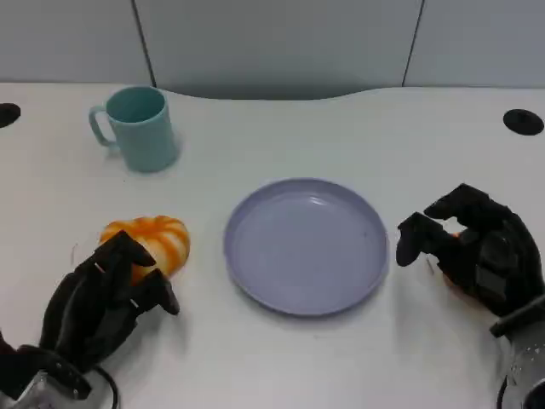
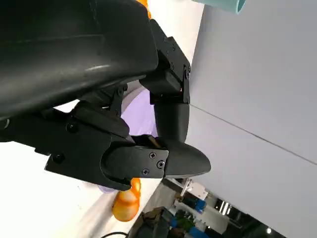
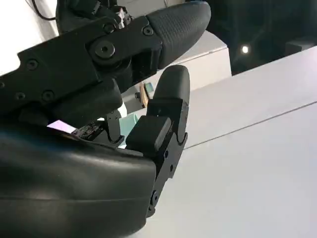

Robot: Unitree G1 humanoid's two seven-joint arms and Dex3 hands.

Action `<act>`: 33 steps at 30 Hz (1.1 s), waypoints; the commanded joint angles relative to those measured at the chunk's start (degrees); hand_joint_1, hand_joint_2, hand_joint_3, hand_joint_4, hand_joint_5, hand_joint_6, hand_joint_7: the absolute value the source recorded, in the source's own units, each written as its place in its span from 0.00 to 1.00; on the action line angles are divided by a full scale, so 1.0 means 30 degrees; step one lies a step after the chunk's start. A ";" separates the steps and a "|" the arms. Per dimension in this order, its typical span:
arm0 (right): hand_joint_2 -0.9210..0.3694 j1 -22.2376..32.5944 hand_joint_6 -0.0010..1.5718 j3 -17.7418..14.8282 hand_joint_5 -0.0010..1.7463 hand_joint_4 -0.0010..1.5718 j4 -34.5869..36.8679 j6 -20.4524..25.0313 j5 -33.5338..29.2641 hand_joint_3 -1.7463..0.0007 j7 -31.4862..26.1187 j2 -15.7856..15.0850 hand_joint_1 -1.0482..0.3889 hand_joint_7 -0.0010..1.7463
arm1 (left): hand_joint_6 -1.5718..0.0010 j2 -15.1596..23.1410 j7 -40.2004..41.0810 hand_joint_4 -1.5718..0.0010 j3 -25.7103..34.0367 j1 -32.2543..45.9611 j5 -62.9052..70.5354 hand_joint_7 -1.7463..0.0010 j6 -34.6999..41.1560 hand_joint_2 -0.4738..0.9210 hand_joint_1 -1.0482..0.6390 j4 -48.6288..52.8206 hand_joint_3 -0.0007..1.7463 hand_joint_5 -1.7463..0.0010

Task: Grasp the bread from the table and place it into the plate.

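Bread [image 1: 152,240] lies on the bench at the plate's [image 1: 255,273] nine o'clock, left hand [image 1: 102,298] nearly closed beside it, holding nothing; a shallow grip risks pushing it away.

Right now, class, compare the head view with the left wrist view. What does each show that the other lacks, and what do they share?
Head view: the whole round plate, the whole mug with its handle, and most of the bread lying by the fingers of the left hand. Left wrist view: that hand seen close up from behind, and a cluttered room beyond the table. Both: the two hands, the bread, the purple plate and the teal mug, though the wrist view catches just a strip of plate and the mug's rim.
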 commanded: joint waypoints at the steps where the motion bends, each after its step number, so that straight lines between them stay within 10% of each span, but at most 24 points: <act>1: 0.04 -0.0232 0.62 -0.0080 0.80 0.47 -0.0239 0.0002 0.0096 1.00 -0.0328 -0.0064 0.39 0.34 | 0.66 0.0039 0.1667 0.62 -0.0264 0.0614 0.1399 0.30 -0.3518 1.00 0.17 -0.2264 0.12 0.15; 8: 0.04 -0.0246 0.61 -0.0043 0.79 0.47 -0.0418 0.0019 0.0135 1.00 -0.0451 -0.0115 0.38 0.35 | 0.65 0.1362 0.5324 0.72 -0.1353 0.0996 0.7020 0.66 -1.3580 1.00 0.19 -0.5783 0.02 0.38; 13: 0.04 -0.0325 0.61 -0.0120 0.78 0.47 -0.0354 0.0090 0.0218 1.00 -0.0395 -0.0123 0.38 0.34 | 0.61 0.2826 0.8856 0.73 -0.1664 -0.0316 1.0843 0.78 -1.5709 0.99 0.18 -0.6032 0.01 0.43; 20: 0.03 -0.0235 0.61 0.0001 0.78 0.48 -0.0519 0.0071 -0.0024 1.00 -0.0938 -0.0093 0.38 0.33 | 0.68 0.5522 1.5588 0.97 -0.3658 -0.3158 1.7766 0.89 -1.4090 1.00 0.12 -0.2924 0.03 0.47; 23: 0.06 -0.0056 0.63 0.0135 0.77 0.49 -0.0941 0.0605 -0.0022 1.00 -0.1283 -0.0077 0.37 0.35 | 0.79 0.6453 1.8198 1.00 -0.5990 -0.4784 2.0535 0.95 -1.1939 1.00 0.02 -0.0343 0.10 0.74; 27: 0.04 0.0015 0.59 0.0155 0.78 0.47 -0.1161 0.0607 0.0070 1.00 -0.0980 -0.0052 0.39 0.40 | 0.90 0.6269 1.8995 1.00 -0.8784 -0.6808 2.1940 0.99 -0.8818 1.00 0.00 0.3374 0.07 0.94; 33: 0.06 0.0284 0.60 0.0087 0.75 0.50 -0.1495 0.0906 0.0210 1.00 -0.1197 0.0064 0.36 0.39 | 0.92 0.5130 1.9361 1.00 -1.0501 -0.7932 2.1466 0.99 -0.5942 1.00 0.00 0.6208 0.10 0.96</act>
